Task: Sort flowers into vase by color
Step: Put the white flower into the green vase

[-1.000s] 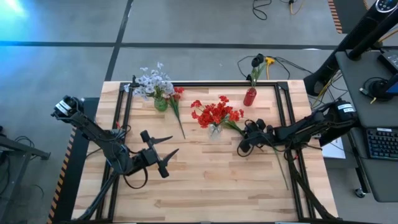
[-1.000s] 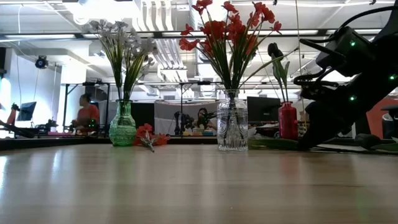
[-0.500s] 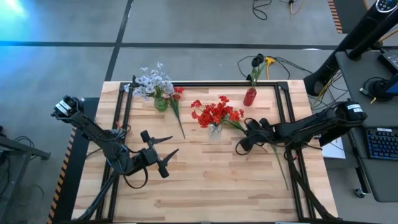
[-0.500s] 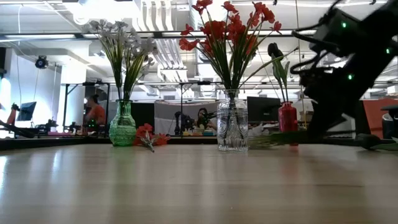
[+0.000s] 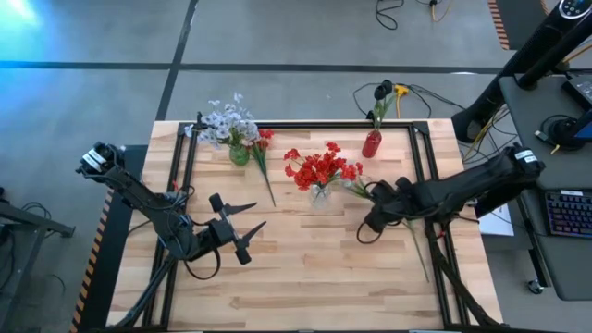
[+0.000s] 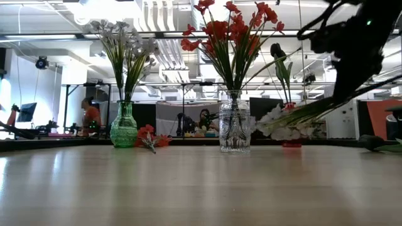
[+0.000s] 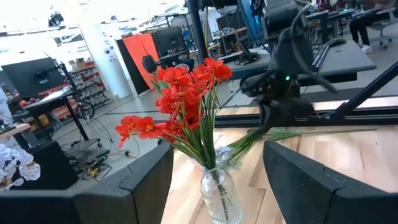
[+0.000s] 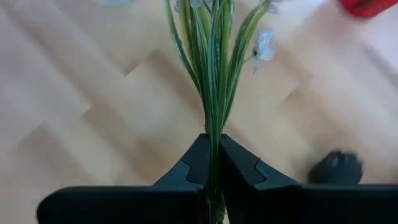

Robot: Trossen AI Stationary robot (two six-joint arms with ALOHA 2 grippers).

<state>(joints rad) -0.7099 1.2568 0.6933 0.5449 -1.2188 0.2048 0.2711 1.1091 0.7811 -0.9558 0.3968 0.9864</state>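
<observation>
The right claw (image 8: 211, 165) is clenched on the green stems of a pale white spray (image 6: 279, 122), pinching them low down so the blossoms hang out ahead of it, lifted clear of the counter (image 5: 305, 268) just beside the clear glass vase (image 5: 319, 194) of red flowers (image 5: 319, 169). In the low view the spray slopes down toward that vase, its heads close to the glass. The left claw (image 5: 242, 227) waits released over the near-left part of the counter, holding nothing. The pale blossoms probably belong with the white-lavender bunch (image 5: 225, 122) in the green vase (image 5: 240, 154) at the far left, and that is where trouble could start: the way there runs across or around the red bouquet, so drooping heads may snag on the red sprays and pull one out or tip the glass. The grip is thin and far from the heavy end, so a quick swing could let the stems pivot or slip between the fingers. A loose red spray (image 5: 265, 148) lies beside the green vase and could be swept aside on arrival. The small red vase (image 5: 372, 144) with its dark bloom stands near the right arm, within reach of a careless elbow
</observation>
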